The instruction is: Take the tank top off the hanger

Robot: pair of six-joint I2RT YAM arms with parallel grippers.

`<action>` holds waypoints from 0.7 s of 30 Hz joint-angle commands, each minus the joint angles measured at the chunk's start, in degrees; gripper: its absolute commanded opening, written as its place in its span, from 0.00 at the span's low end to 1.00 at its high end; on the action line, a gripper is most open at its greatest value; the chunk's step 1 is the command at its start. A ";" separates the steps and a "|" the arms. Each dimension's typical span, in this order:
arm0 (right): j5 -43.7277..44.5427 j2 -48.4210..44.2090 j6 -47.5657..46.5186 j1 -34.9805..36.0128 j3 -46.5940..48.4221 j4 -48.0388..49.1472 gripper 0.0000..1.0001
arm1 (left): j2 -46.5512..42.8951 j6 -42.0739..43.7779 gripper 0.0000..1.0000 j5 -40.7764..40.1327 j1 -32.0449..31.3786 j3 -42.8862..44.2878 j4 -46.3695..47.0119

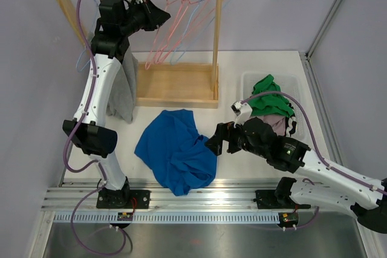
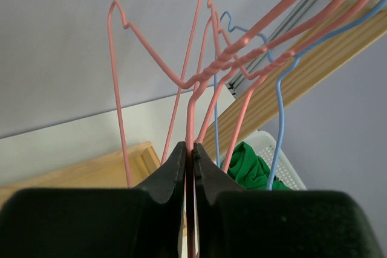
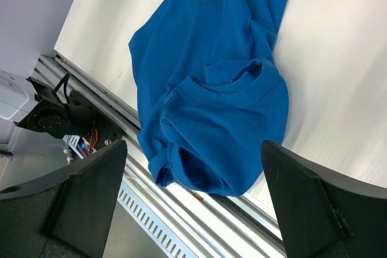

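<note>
Pinching the stem of a pink wire hanger [image 2: 190,119] just under its twisted neck, I am clamping my left pincer [image 2: 188,149] tight on the thin wire, high up by the rail of the wooden rack [image 1: 175,83] at about 11 o'clock in the overhead view. The hanger itself is showing bare. Other pink hangers and a blue hanger [image 2: 278,101] are dangling from the same rail, crowding just beside the one I am gripping.

I am holding my right pincer [image 3: 193,191] wide apart with nothing between its fingers, hovering at about 5 o'clock over the edge of the blue tank top [image 1: 175,149]. The tank top is lying crumpled on the white surface [image 1: 266,64] in front of the rack's base, near the middle of the overhead view, well apart from every hanger.

A grey garment [image 1: 124,89] is hanging down at the rack's 9 o'clock end, partly hidden behind my left arm. At 3 o'clock a white basket [image 1: 296,83] is sitting on the surface, holding a green garment [image 1: 266,98] among other clothes.
</note>
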 commanded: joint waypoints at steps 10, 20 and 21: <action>-2.20 21.08 -4.82 0.86 4.76 9.26 0.99 | -13.74 2.33 0.99 -3.76 0.35 -3.99 -1.82; 3.52 40.59 -6.49 6.66 13.63 6.11 0.99 | -42.31 4.79 0.99 -20.21 0.88 -27.19 -7.10; 4.31 43.83 -6.66 7.36 15.21 5.75 0.99 | -44.76 4.97 0.99 -20.91 0.88 -31.38 -6.93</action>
